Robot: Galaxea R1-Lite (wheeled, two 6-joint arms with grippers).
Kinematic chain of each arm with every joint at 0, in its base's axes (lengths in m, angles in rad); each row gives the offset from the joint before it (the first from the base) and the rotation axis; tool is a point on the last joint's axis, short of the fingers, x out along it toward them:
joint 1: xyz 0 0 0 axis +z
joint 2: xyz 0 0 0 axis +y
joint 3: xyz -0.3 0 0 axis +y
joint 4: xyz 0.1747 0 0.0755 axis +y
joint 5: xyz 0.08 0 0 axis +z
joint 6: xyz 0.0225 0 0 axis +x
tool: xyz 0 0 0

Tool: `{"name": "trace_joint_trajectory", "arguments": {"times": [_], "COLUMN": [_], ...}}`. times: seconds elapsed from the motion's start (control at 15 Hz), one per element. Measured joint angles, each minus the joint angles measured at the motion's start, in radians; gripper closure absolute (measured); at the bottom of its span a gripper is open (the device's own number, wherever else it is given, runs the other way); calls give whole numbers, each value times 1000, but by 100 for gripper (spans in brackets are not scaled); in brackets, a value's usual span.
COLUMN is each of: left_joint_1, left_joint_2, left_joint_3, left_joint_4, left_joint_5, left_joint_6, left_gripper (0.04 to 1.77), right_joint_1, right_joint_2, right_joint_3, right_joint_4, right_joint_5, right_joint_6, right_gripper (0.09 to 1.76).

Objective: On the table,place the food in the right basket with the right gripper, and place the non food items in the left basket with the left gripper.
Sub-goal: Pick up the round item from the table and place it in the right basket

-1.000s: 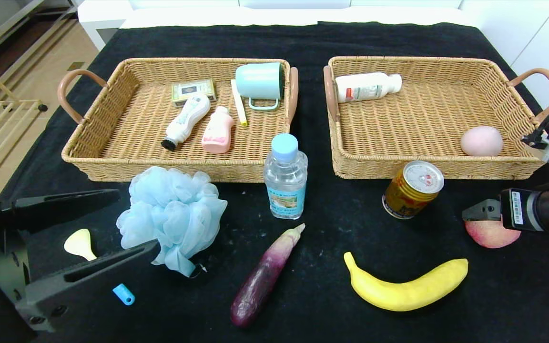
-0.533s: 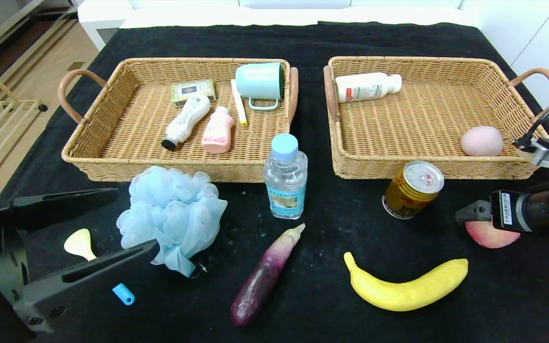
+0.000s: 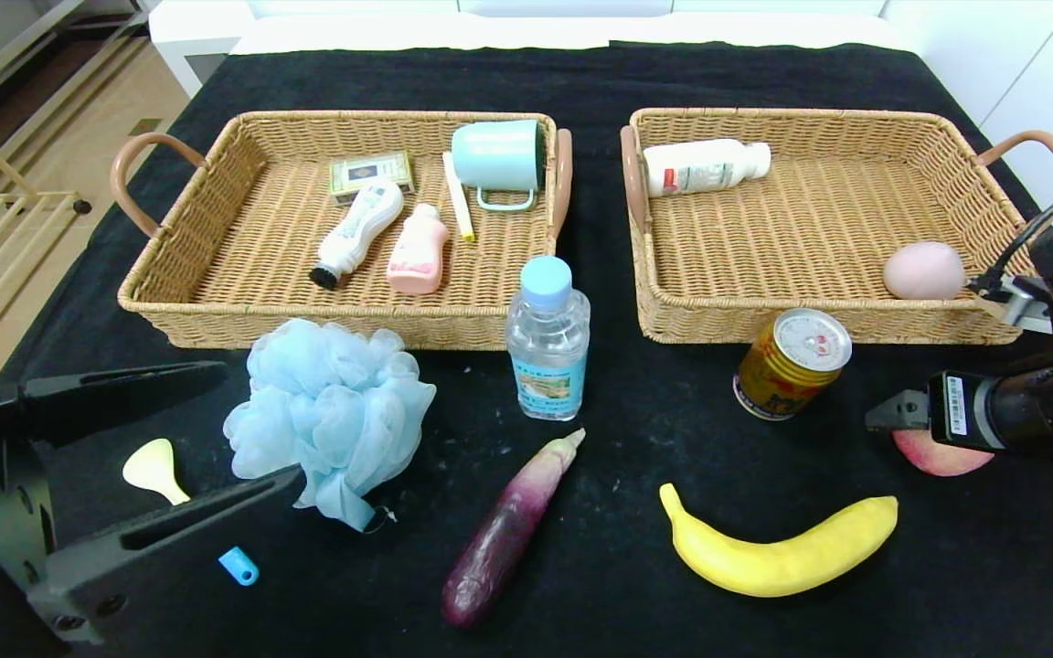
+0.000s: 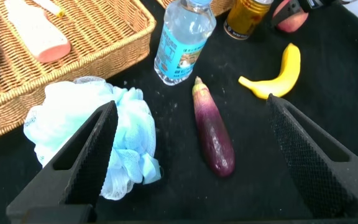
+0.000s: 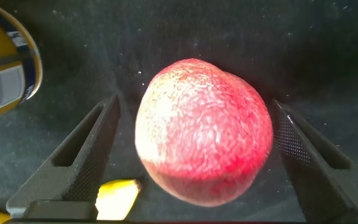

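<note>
Head view: the right hand point(image 3: 892, 413) straddles the peach point(image 3: 933, 454), fingers spread; the banana's point(image 3: 778, 552) long axis runs three-to-nine o'clock.

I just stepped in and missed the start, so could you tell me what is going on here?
The robot is sorting items on the black table into two wicker baskets. Its right gripper is open around the peach, not yet closed on it. The left gripper hangs open near the blue bath pouf. Can, bottle, eggplant and banana wait on the table.
</note>
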Motion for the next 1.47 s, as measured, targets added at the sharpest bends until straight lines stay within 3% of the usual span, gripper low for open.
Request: {"name": "trace_joint_trajectory", "arguments": {"times": [0.13,0.33,0.4,1.47], "left_joint_1": [0,0,0,-6], "left_joint_2": [0,-2,-3,-8], "left_joint_3": [1,1,1,7], "left_joint_4": [0,-1,0,-1], "left_joint_5": [0,0,-1,0], "left_joint_6": [1,1,2,11], "left_gripper": [9,9,9,9], "right_joint_1": [-1,2,2,2], "right_joint_2": [6,11,13,14], "right_joint_3": [0,5,5,17], "right_joint_4": [0,-1,-1,-7], "right_joint_5": [1,0,-1,0], "right_joint_6": [1,0,0,0], "right_gripper": [14,60,65,67]}}
